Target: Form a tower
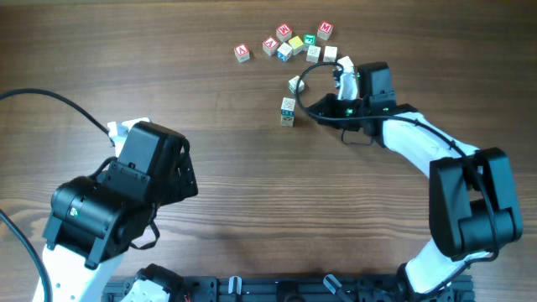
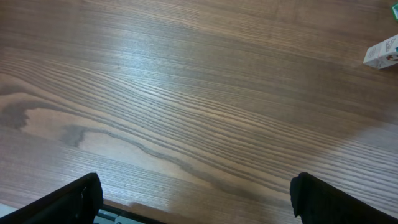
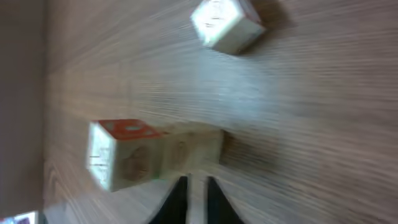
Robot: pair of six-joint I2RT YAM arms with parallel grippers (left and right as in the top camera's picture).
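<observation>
The tower (image 1: 288, 111) is a short one-cube-wide stack of pale letter cubes standing right of the table's middle. In the right wrist view, which is rolled and blurred, the tower (image 3: 155, 155) lies across the picture with a red-marked face at the left. My right gripper (image 3: 196, 199) sits just to the right of it and touches nothing. Its fingers stand a narrow slit apart with only table between them. From overhead the right gripper (image 1: 317, 112) is just right of the tower. My left gripper (image 2: 199, 205) is wide open over bare wood, far to the left.
Several loose letter cubes (image 1: 295, 44) cluster at the back, and one loose cube (image 1: 295, 84) lies just behind the tower, also seen as a single cube (image 3: 227, 25). A black cable loop (image 1: 302, 96) curves beside the tower. The left arm (image 1: 126, 193) fills the front left.
</observation>
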